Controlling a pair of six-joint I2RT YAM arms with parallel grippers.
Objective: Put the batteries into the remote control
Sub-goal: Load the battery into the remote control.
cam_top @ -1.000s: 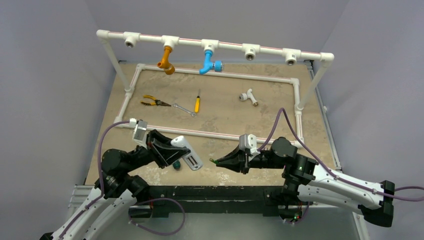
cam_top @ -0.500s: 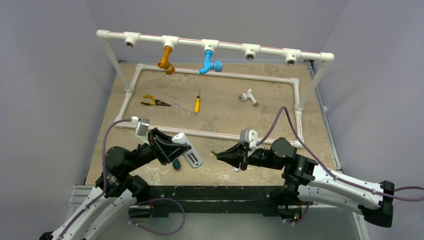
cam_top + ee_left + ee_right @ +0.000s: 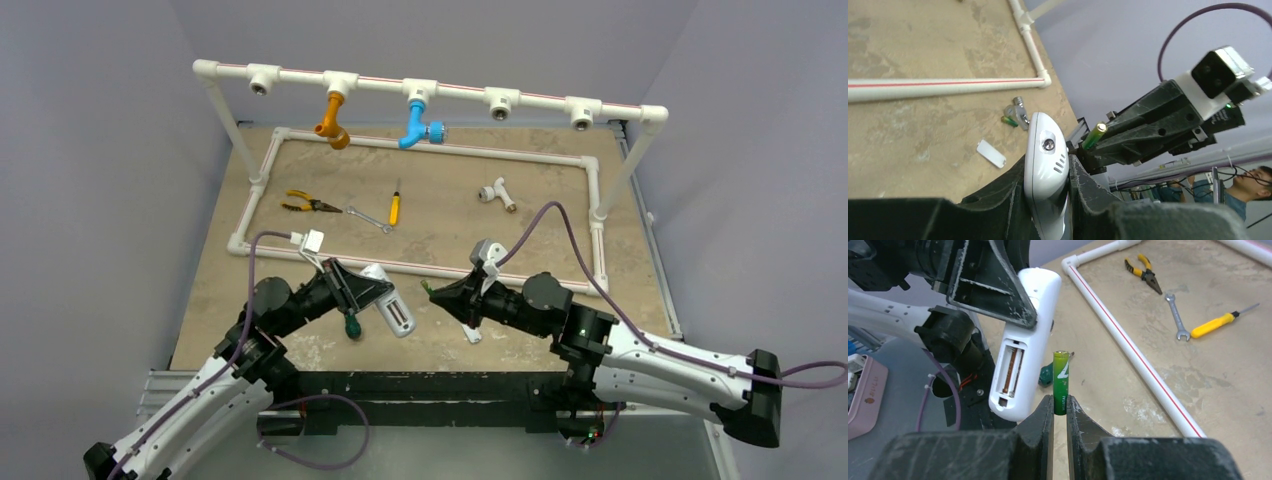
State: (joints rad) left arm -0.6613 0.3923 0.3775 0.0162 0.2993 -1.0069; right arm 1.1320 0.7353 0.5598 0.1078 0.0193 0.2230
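Observation:
My left gripper (image 3: 366,297) is shut on the white remote control (image 3: 389,309) and holds it above the near table edge. In the left wrist view the remote control (image 3: 1047,150) sits clamped between the left gripper (image 3: 1047,167) jaws. Its open battery recess (image 3: 1010,365) faces my right gripper (image 3: 1059,405). That gripper is shut on the lower end of a green battery (image 3: 1061,377), which stands upright just right of the remote control (image 3: 1025,340), not touching it. The same battery (image 3: 1095,135) shows in the left wrist view. Another green battery (image 3: 1008,121) lies on the table.
A small white cover plate (image 3: 991,153) lies near the front edge. A dark-green-handled screwdriver (image 3: 352,326) lies under the remote. Pliers (image 3: 305,204), a wrench (image 3: 368,218), a yellow screwdriver (image 3: 395,207) and a pipe tee (image 3: 497,192) lie inside the white pipe frame (image 3: 430,268).
The left arm has reached forward, carrying the remote a little to the right. The right gripper has moved up the table with its battery, closer to the remote. Both grips are unchanged.

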